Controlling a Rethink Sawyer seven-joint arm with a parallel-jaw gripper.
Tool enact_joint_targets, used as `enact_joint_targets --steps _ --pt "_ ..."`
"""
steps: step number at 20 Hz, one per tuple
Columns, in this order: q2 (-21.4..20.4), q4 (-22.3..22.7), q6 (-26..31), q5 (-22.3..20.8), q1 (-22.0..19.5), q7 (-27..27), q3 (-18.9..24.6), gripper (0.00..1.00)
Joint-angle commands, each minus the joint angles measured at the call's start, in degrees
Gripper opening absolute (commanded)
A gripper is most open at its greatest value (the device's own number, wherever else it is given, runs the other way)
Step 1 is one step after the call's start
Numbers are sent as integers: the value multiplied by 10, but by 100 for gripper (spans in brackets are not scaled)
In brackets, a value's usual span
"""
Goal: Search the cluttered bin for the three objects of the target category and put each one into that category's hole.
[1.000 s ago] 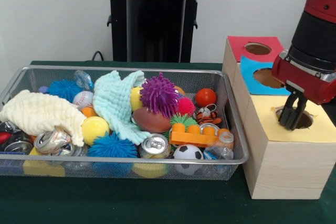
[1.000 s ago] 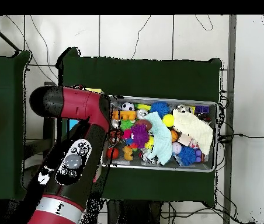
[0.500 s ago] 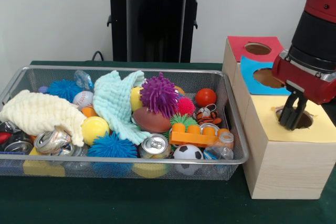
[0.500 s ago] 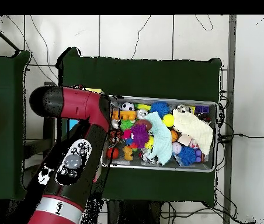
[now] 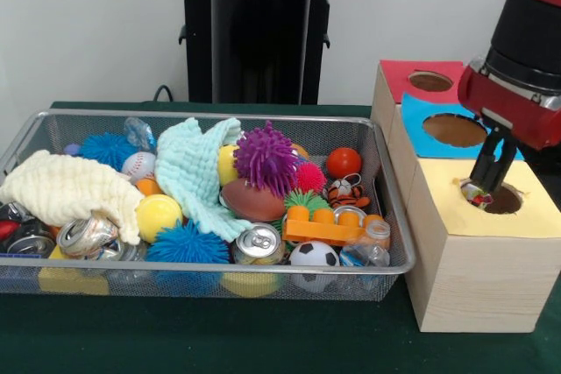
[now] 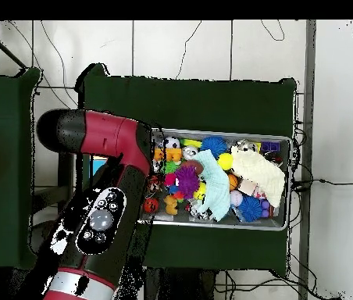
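In the front view my gripper (image 5: 487,179) hangs with its fingertips in the hole (image 5: 507,201) of the yellow-topped box (image 5: 456,216), closed. A small silvery object with red and green marks (image 5: 475,194) is at the hole's left rim, held at the fingertips. The wire bin (image 5: 392,208) to the left holds crushed cans (image 5: 258,243), spiky balls (image 5: 266,157), smooth balls (image 5: 343,162), cloths (image 5: 61,188) and an orange block (image 5: 331,225). In the overhead view the red arm (image 6: 105,195) hides the gripper and the boxes beside the bin (image 6: 290,181).
Behind the yellow box stand a blue-topped box with its hole (image 5: 454,130) and a red-topped one with its hole (image 5: 429,81). The boxes stand tight against the bin's right end. Green cloth (image 5: 263,339) covers the table in front.
My gripper has risen a little but is still in the yellow box's hole. The small silvery object now shows at the hole's rim. The bin's contents have not moved.
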Motion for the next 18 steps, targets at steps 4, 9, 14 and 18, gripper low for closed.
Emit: enact_joint_targets --steps 4,9,14,18 --pt "-34 -38 106 -2 -61 61 48 0" --pt "-38 -56 120 -8 -66 65 47 0" --pt "-35 -80 131 -14 -77 63 45 0" --pt "-29 -88 115 -25 -105 25 52 0"
